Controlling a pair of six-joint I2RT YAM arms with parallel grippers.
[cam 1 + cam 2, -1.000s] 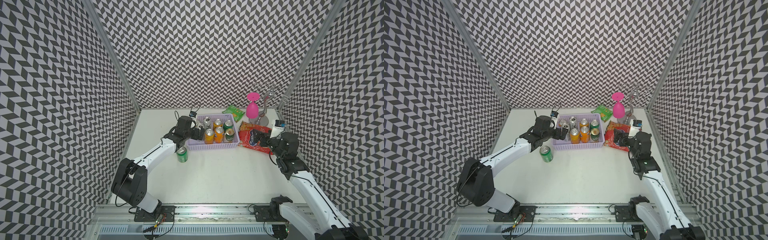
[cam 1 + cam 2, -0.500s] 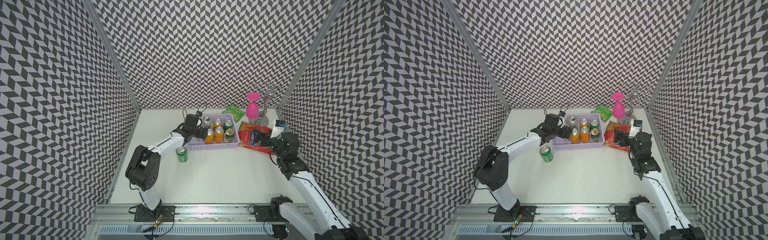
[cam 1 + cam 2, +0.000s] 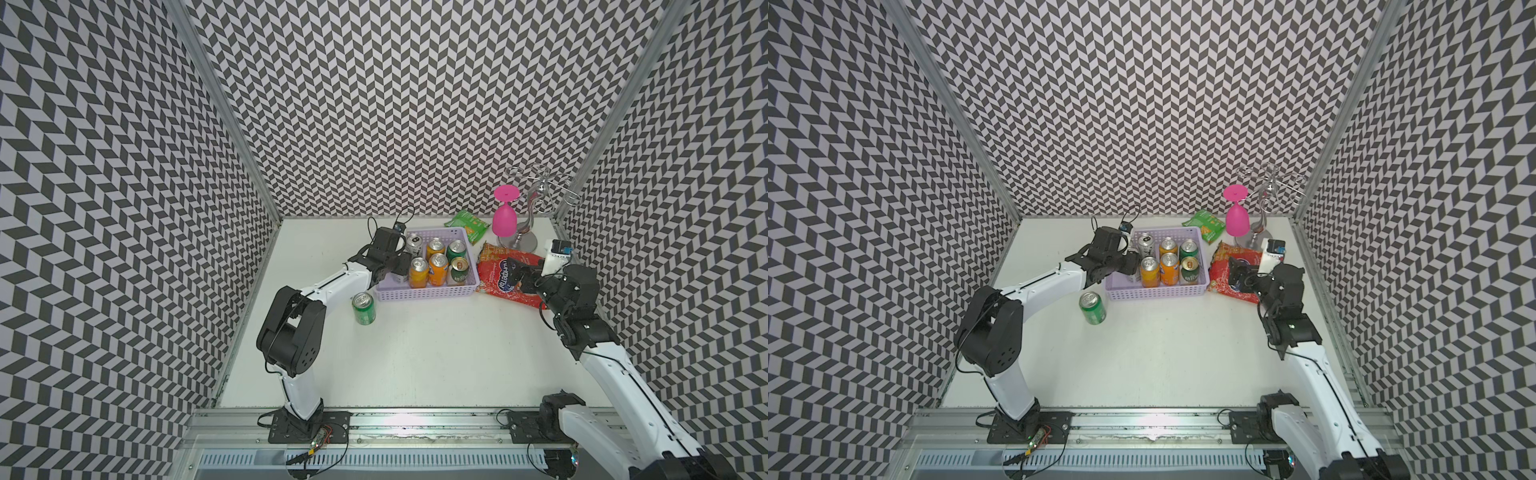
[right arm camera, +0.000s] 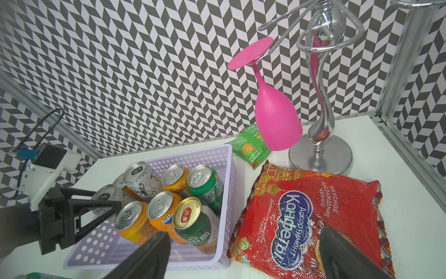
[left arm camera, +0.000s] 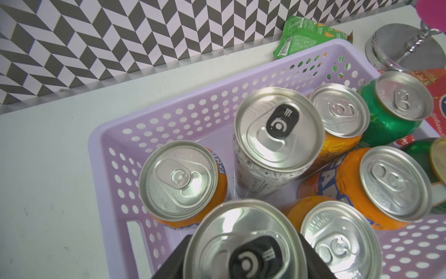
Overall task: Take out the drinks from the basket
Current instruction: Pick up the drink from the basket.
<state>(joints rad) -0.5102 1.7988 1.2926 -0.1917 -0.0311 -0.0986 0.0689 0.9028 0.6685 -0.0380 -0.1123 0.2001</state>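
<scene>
Left tool (image 5: 243,263) is clamping shut on a slim silver-grey metal can (image 5: 241,229), which is standing in a corner of the lavender perforated plastic basket (image 3: 424,294). Just beyond the tool, seven more are sitting inside: second slim silver can (image 5: 277,128), four orange cans (image 5: 179,178), two green cans (image 5: 395,103). On the near side of the tool, a lone green can (image 3: 363,308) is standing out on the white counter (image 3: 415,353). So one is out, eight are left. Right tool (image 3: 517,276) is hanging wide open and empty over the red snack bag (image 4: 301,210), past the basket.

Lavender basket (image 3: 424,293) — pink glass (image 3: 503,220).
</scene>
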